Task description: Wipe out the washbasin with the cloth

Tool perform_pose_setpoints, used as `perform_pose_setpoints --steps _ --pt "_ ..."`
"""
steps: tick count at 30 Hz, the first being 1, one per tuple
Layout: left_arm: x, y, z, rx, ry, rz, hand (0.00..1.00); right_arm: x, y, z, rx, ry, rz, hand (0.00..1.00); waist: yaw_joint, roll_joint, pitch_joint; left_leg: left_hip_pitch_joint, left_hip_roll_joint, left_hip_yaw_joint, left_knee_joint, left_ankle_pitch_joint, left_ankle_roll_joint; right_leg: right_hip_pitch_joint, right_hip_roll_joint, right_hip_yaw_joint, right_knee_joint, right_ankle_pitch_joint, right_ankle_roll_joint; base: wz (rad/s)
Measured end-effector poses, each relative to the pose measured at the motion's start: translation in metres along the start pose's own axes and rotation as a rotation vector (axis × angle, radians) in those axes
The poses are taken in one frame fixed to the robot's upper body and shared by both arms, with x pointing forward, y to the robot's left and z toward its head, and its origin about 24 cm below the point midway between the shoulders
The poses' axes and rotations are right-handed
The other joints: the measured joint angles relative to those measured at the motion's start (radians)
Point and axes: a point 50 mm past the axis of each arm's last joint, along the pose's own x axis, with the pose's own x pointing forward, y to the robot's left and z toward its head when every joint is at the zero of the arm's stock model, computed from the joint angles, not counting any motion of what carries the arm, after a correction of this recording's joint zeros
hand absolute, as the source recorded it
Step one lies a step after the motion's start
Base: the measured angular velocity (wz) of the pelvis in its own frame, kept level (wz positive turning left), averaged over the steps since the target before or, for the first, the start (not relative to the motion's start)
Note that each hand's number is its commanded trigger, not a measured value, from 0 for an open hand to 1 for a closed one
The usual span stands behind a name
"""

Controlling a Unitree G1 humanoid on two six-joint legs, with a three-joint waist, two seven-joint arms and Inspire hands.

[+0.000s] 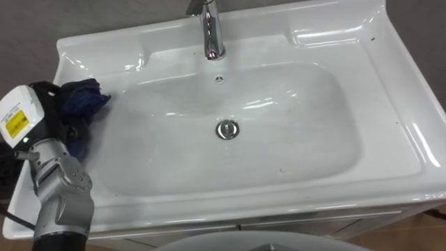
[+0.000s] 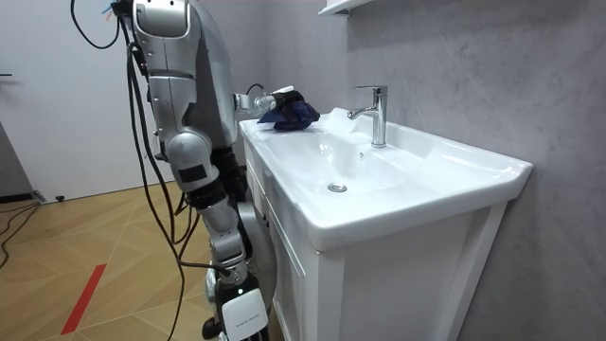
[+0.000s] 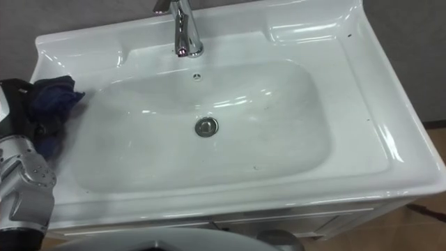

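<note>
White basin (image 1: 334,42) carries bunched navy cloth (image 1: 82,97), left rim.

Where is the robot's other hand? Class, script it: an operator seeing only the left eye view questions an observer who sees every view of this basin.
Operator: I see the left robot hand at the dark blue cloth on the left rim of the basin. Where is the right one?
Observer: The right robot hand hangs low by the front of the white cabinet, below the basin's rim.
Operator: The top of the faucet is cut off for me. What is up there?
Observer: A lever handle sits on top, and the spout reaches out over the bowl.
</note>
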Motion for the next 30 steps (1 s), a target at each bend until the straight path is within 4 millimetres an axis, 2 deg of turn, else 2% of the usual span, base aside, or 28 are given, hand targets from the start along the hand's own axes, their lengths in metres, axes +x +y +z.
perform_pose_setpoints --steps 2,3,4,5,6,30 --pt "-0.0006 0.0004 -0.0021 0.003 0.006 0.002 1.00 0.0000 0.0000 -0.0001 -0.001 0.000 -0.001 0.00 0.000 -0.004 0.0017 0.000 0.000 0.002 -0.001 0.000 0.000 0.000 0.000 -0.001 0.006 -0.001 -0.001 -0.04" --pt "-0.0011 0.0006 -0.0034 0.004 0.010 0.006 0.89 0.0000 0.0001 -0.0006 -0.001 0.002 -0.001 0.00 -0.001 -0.004 0.0019 -0.001 0.000 0.002 -0.001 0.000 0.000 0.000 0.000 -0.002 0.006 -0.001 -0.001 0.00" --pt "-0.0016 0.0005 -0.0040 0.005 0.011 0.008 0.53 0.0000 0.0001 -0.0012 -0.001 0.003 -0.002 0.00 0.000 -0.004 0.0023 -0.001 0.000 0.002 -0.001 0.000 0.000 0.000 0.000 -0.002 0.006 -0.001 -0.002 0.00" --pt "-0.0017 0.0005 -0.0042 0.006 0.011 0.009 0.11 0.0000 0.0000 -0.0012 -0.001 0.004 -0.004 0.00 0.000 -0.005 0.0024 -0.001 0.000 0.002 -0.001 0.000 0.000 0.000 0.000 -0.001 0.006 -0.001 -0.002 0.00" --pt "-0.0019 0.0006 -0.0045 0.007 0.012 0.012 0.00 0.0000 0.0000 -0.0013 -0.001 0.004 -0.004 0.00 0.000 -0.005 0.0029 -0.001 0.000 0.002 -0.001 0.000 0.000 -0.001 0.000 -0.001 0.006 -0.001 -0.001 0.00" --pt "-0.0001 0.0078 -0.0090 0.001 0.033 0.080 0.00 0.0000 -0.0008 -0.0006 0.000 0.002 -0.020 0.00 0.000 -0.009 0.0006 0.000 0.000 0.004 0.000 0.000 0.000 -0.001 -0.001 0.000 0.009 -0.001 -0.001 0.00"
